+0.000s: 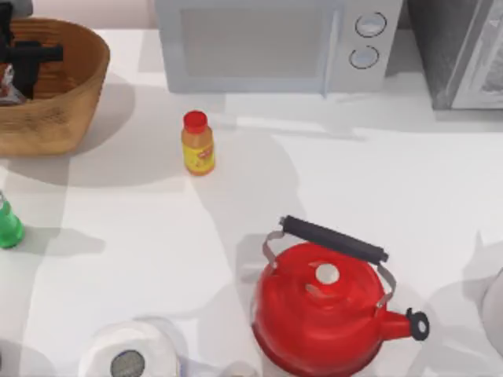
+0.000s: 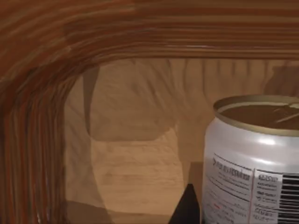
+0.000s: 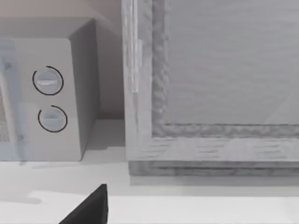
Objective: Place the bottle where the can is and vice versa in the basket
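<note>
A: Where has the left arm got to?

B: It reaches into the basket (image 1: 75, 86) at the far left corner of the table; the dark left gripper (image 1: 27, 56) hangs over the basket's inside. Whether its claw is open or closed cannot be told, since the top view gives just a black shape.

A: And the can?

B: The can (image 2: 252, 163) stands upright on the basket's floor, near the woven wall (image 2: 32, 116). The left wrist view shows its white side with a barcode and its dull gold top, and a dark fingertip (image 2: 187, 207) just beside it, possibly touching, though that is hard to make out.

A: The bottle?

B: The bottle (image 1: 197, 143), yellow with a red cap, stands upright on the table (image 1: 393, 181), outside the basket and to its right, in front of the microwave (image 1: 267, 43).

A: Anything else out there?

B: A red kettle (image 1: 322, 310) with a black handle sits nearer the front, well apart from the bottle. A green bottle (image 1: 8, 224) is at the left edge.

A: The right arm?

B: Its wrist view faces the microwave's dials (image 3: 49, 98), with a dark part of the right gripper (image 3: 91, 207) low in the picture; its claw's state cannot be told either.
</note>
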Controlling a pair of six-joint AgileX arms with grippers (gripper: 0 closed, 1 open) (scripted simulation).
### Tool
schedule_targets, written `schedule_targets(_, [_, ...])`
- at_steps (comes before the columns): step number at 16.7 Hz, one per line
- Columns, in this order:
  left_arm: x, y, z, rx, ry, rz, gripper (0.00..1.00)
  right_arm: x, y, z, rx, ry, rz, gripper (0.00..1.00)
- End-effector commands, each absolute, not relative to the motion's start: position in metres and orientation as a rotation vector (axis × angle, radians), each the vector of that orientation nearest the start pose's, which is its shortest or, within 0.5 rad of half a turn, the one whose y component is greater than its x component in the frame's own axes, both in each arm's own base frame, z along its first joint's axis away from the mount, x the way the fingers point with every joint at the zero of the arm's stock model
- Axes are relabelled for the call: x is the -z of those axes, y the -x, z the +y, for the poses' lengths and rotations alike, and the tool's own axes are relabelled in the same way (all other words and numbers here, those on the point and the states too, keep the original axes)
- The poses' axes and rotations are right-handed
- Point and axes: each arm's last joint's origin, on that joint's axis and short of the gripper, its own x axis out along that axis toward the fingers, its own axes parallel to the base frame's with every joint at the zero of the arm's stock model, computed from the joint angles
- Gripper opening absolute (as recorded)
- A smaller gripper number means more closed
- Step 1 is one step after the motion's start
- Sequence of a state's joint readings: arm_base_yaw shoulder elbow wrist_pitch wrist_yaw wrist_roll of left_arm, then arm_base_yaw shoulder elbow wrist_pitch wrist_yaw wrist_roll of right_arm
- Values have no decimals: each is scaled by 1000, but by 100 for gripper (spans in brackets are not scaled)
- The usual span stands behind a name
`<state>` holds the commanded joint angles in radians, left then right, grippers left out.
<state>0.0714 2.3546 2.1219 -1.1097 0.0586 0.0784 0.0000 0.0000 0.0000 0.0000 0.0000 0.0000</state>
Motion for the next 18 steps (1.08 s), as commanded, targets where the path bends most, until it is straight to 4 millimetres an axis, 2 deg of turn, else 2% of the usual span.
schedule_targets(3, [-235,-454,34,20,17,1219,0,-160,-106,-1,0,0,0,100])
schedule_targets(5, [-266,-419,28,17,9,1119,0,-160,-106,-1,0,0,0,100])
schedule_targets(8, [-305,-347,19,11,-2,934,0,-160,-106,-1,0,0,0,100])
schedule_targets(10, [-317,-290,14,8,-8,796,0,-160,-106,-1,0,0,0,100])
schedule_targets(12, [-314,-234,9,5,-11,655,0,-160,-106,-1,0,0,0,100])
schedule_targets(14, [-295,-185,5,3,-13,517,0,-160,-106,-1,0,0,0,100])
schedule_targets(16, [-266,-148,2,2,-13,387,0,-160,-106,-1,0,0,0,100])
schedule_targets(18, [-234,-125,1,1,-10,270,0,-160,-106,-1,0,0,0,100])
